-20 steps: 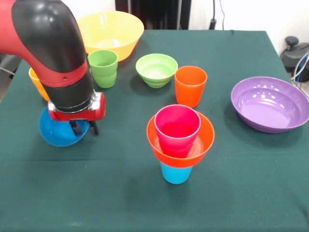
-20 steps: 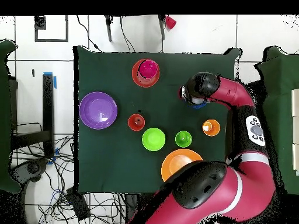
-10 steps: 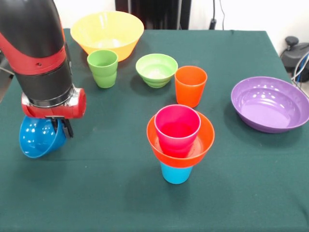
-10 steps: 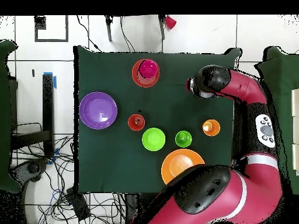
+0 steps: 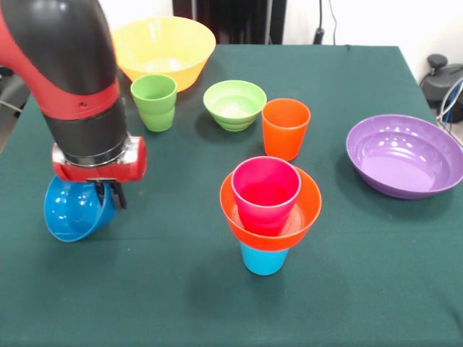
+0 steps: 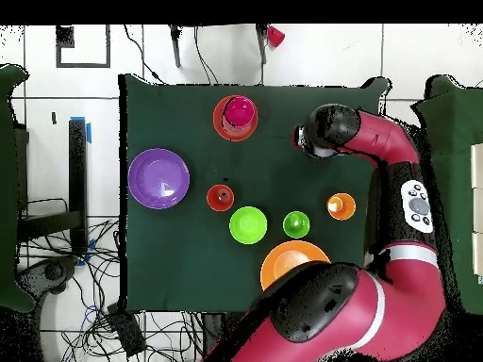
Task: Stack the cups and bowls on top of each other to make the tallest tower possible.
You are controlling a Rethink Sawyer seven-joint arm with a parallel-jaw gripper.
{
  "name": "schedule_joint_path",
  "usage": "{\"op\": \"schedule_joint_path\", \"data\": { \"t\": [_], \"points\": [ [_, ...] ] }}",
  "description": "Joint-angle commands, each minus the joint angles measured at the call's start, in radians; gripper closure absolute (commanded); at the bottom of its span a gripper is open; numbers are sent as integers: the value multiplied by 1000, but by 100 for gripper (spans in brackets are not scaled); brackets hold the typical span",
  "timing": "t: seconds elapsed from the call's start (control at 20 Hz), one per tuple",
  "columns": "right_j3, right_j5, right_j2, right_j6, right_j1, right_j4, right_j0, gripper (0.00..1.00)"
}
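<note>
Gripping: pincer [image 5: 108, 194] clamped on blue bowl [image 5: 72, 211], tilted.
Tower [image 5: 269, 210]: magenta cup in orange bowl on blue cup.

Front view: the arm's wrist covers part of the upper rim of the blue bowl [image 5: 71, 211]; fingers visible, clamped on the rim. The orange bowl [image 5: 269, 210] hides the upper light blue cup [image 5: 263, 259]. The purple bowl [image 5: 405, 155] is cut at the right edge. Overhead view: the arm covers the blue bowl and the near edge of the yellow bowl [image 6: 289, 260].
</note>
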Motion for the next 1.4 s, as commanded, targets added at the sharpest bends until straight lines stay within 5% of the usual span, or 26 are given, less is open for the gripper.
{"op": "schedule_joint_path", "data": {
  "t": [0.05,0.35,0.9,1.4],
  "points": [
    [8,6,32,-69,-40,-53,73,100],
    [-43,128,49,-94,-51,-12,83,100],
    [-196,246,68,-251,-39,-70,112,100],
    [-266,344,46,-238,-31,-85,135,100]
  ]
}}
